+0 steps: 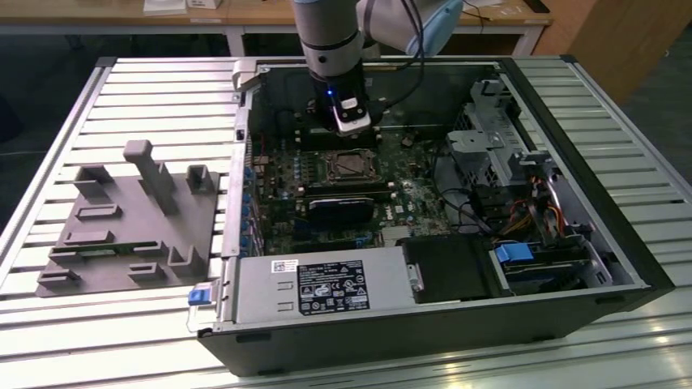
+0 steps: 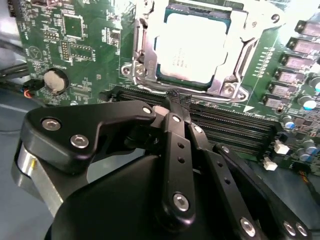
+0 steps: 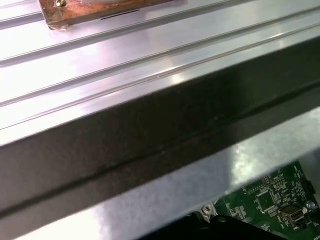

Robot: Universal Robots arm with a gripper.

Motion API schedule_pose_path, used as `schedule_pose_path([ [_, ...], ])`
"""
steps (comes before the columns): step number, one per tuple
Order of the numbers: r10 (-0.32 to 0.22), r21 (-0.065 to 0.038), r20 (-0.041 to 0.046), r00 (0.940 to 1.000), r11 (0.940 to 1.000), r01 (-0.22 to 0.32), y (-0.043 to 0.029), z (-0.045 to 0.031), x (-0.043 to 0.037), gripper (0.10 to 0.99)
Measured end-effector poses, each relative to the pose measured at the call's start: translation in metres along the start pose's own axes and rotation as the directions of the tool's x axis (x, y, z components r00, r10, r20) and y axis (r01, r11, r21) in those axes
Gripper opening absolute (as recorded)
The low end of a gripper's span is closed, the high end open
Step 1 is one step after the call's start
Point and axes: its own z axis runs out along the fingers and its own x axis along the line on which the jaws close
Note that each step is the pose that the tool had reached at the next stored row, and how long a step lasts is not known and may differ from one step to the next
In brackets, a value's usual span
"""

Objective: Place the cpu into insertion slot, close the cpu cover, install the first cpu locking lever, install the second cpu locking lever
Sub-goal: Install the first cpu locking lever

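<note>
Robotics lab or test workshop. Slatted aluminium worktop [image 1: 141, 89] carries an opened desktop computer case [image 1: 433, 344] and a grey parts fixture [image 1: 130, 227]. Robot arm [image 1: 324, 32] reaches into the case. Wooden desks [image 1: 259, 16] stand behind.

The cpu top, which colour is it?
The cpu is silvery, clearest in the second wrist view.

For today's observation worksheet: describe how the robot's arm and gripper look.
The arm is a silver-grey tube with a pale blue joint cap and black cables alongside. The gripper is black, built of jointed bars with silver screw heads.
</note>
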Motion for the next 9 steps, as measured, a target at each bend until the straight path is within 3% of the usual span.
schedule_pose_path([
  [4, 0.0, 0.0, 0.0, 1.0, 1.0, 0.0, 0.0, 0.0, 0.0, 0.102],
  [5, -0.001, 0.005, 0.0016, 1.0, 1.0, 0.001, 0.0001, 0.0, 0.0, 0.102],
  [7, -0.006, 0.03, 0.0095, 0.9999, 0.9995, 0.006, 0.0001, -0.0002, -0.0001, 0.102],
  [9, -0.009, 0.045, 0.0127, 0.9999, 0.9989, 0.009, 0.0002, -0.001, -0.0002, 0.102],
])
